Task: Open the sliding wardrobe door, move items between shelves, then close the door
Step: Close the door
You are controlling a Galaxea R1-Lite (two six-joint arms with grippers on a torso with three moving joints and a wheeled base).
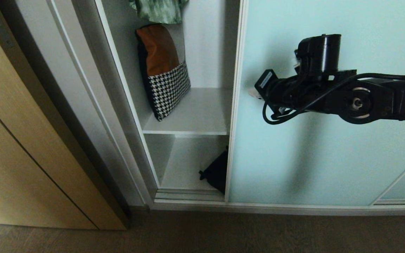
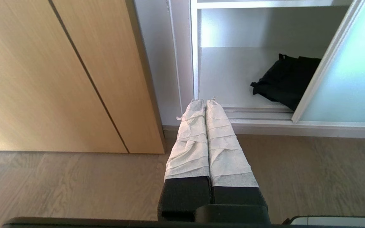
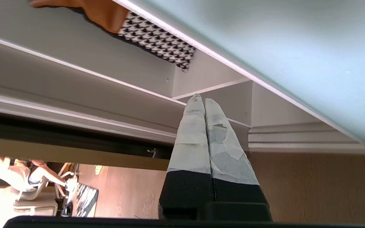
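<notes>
The pale aqua sliding wardrobe door (image 1: 329,158) stands partly open, its silver edge beside the open bay. A black fabric item (image 1: 216,174) lies on the bottom shelf (image 1: 185,165), half hidden behind the door's edge. The shelf above (image 1: 202,116) holds a cushion. My right gripper (image 1: 253,93) is shut and empty, held level in front of the door close to its edge; in the right wrist view its tips (image 3: 201,98) point at the bay. My left gripper (image 2: 205,100) is shut, empty and low, facing the bottom shelf (image 2: 227,76) and the black item (image 2: 287,82).
A brown-and-houndstooth cushion (image 1: 165,70) leans on the wardrobe's side wall, with a green patterned garment (image 1: 158,10) hanging above it. A light wood-grain door (image 1: 30,140) stands at the left. A door track (image 1: 188,195) runs along the bottom. A seated person (image 3: 14,174) shows far off.
</notes>
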